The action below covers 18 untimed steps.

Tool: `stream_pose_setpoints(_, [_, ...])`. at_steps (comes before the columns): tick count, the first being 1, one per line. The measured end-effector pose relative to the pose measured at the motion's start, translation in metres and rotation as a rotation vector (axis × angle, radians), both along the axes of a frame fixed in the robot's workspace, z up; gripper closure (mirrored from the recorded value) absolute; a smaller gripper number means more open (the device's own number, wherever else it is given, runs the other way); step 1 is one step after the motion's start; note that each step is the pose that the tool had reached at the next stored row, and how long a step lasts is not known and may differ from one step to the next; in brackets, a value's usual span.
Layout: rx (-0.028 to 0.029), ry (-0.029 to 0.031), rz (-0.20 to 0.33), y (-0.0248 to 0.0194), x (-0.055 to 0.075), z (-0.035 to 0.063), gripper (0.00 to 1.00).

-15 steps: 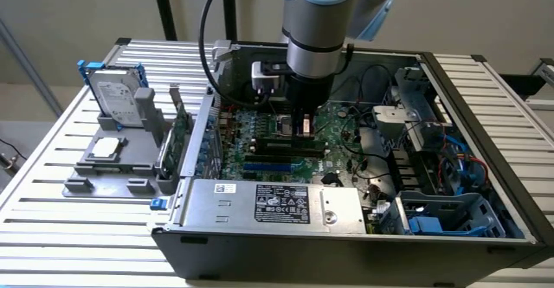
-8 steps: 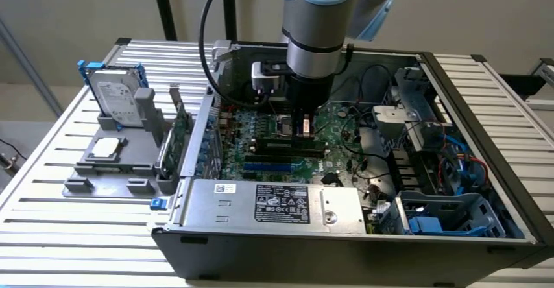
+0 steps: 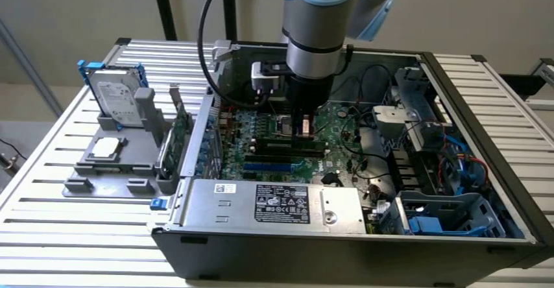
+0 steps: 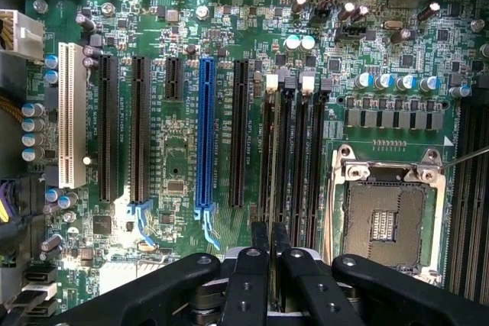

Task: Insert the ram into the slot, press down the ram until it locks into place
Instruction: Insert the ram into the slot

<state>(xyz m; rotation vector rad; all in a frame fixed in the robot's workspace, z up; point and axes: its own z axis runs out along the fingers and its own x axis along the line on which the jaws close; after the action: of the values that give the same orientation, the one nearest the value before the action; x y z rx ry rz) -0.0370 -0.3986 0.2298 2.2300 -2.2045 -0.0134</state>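
The open computer case (image 3: 484,139) lies on the slatted table with its green motherboard (image 4: 176,150) facing up. My gripper (image 4: 270,236) is low over the black memory slots (image 4: 313,158), beside the CPU socket. Its two black fingers (image 4: 260,238) stand close together, shut on the ram (image 4: 276,150). The ram is a thin green stick seen edge-on, running along one of the slots. In the exterior view the gripper (image 3: 303,129) reaches down to the board, and the ram (image 3: 281,145) lies lengthwise in the slot row below it. White and black slot latches (image 4: 271,82) sit at the slots' far end.
The silver CPU socket (image 4: 386,219) lies right beside the slots; a blue slot (image 4: 205,135) and long black slots lie on the other side. In the case stand the power supply (image 3: 277,200), cables and drive cage (image 3: 450,213). A hard drive (image 3: 117,100) and green expansion card (image 3: 179,135) rest in a grey holder outside.
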Motion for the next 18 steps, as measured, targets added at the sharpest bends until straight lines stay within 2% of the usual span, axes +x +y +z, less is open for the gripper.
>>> stream_pose_setpoints(4, [0.0,-0.0082,0.0,0.0,-0.0022,-0.0004,0.87])
stream_pose_setpoints(8, [-0.0008,-0.0137,0.0,0.0,-0.0038,-0.0013,0.87])
stream_pose_setpoints(14, [-0.003,-0.0179,0.0,0.0006,-0.0038,-0.0022,0.87])
stream_pose_setpoints(18, [-0.0082,-0.0184,0.0,0.0009,-0.0038,-0.0022,0.87])
